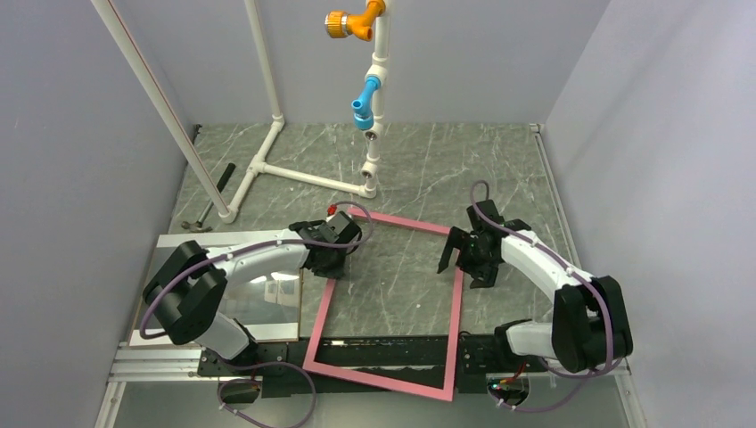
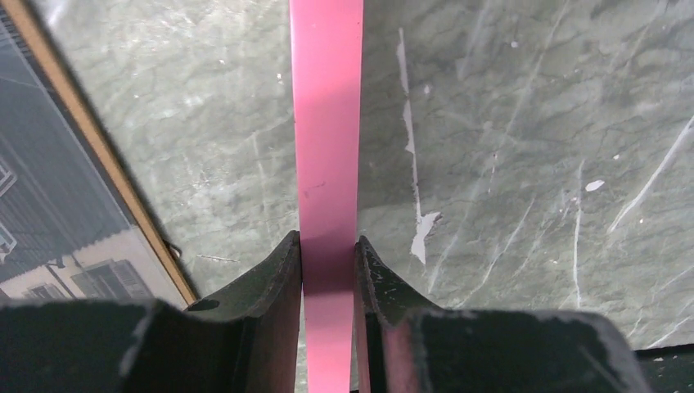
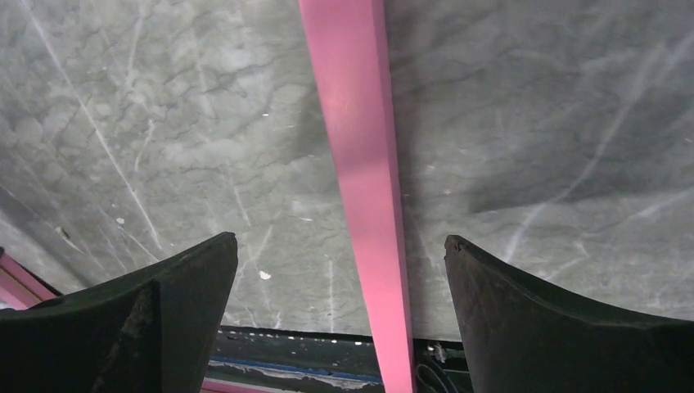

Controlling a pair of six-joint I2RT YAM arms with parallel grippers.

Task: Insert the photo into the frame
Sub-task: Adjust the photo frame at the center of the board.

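Note:
The pink frame point(image 1: 456, 303) lies flat and slightly turned on the grey marble table, its near edge over the black rail. My left gripper point(image 1: 330, 260) is shut on the frame's left rail point(image 2: 327, 123); both fingers point(image 2: 282, 278) press against the pink strip. My right gripper point(image 1: 464, 259) stands wide open astride the right rail point(image 3: 360, 147), its fingertips point(image 3: 209, 262) apart from it on either side. The photo point(image 1: 272, 312), a glossy print of a house, lies left of the frame, partly under my left arm. Its tan-edged corner point(image 2: 49, 205) shows in the left wrist view.
A white pipe stand point(image 1: 374, 89) with orange and blue fittings rises at the back centre, its base tubes point(image 1: 303, 176) running along the table. A small hammer-like tool point(image 1: 214, 201) lies at the back left. A black rail point(image 1: 392, 349) runs along the near edge. Grey walls close in on both sides.

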